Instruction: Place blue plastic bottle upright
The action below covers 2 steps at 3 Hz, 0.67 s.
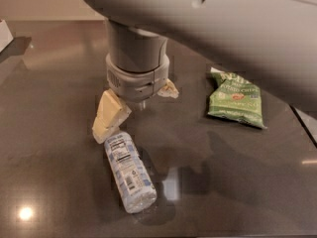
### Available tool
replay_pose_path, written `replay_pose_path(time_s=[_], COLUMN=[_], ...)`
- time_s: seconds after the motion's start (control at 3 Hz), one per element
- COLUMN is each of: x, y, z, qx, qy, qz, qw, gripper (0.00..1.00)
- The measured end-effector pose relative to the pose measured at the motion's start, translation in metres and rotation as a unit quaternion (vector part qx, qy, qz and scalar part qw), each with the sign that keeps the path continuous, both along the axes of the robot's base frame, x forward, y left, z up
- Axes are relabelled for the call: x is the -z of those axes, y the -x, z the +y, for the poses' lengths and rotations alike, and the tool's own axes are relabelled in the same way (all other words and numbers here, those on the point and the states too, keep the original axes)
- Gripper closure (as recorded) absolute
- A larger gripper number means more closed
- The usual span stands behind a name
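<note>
The blue plastic bottle [130, 171] lies on its side on the dark table [54, 98], its label up and its bottom end towards the camera. Its cap end is hidden behind one cream finger [110, 115]. My gripper [138, 104] hangs low over the cap end, open and holding nothing. Its other finger [167, 89] shows to the right, behind the grey wrist.
A green chips bag [235, 100] lies to the right of the gripper. A white object [4, 33] sits at the far left edge. The arm's grey link fills the top of the view. The table's right edge [303, 125] runs near the bag.
</note>
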State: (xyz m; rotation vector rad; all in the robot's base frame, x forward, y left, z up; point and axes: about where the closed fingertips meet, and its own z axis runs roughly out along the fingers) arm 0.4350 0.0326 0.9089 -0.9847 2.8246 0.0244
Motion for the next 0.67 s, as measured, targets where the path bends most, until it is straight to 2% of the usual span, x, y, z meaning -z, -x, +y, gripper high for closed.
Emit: replay_pose_path(time_s=[0.33, 0.67], x=[0.009, 0.022], y=[0.012, 0.024], z=[0.019, 0.027], qx=[-0.006, 0.0], qy=[0.002, 0.01], qz=[0.014, 0.033], qw=[0.9999, 0.9994], gripper=[0.0, 0.0])
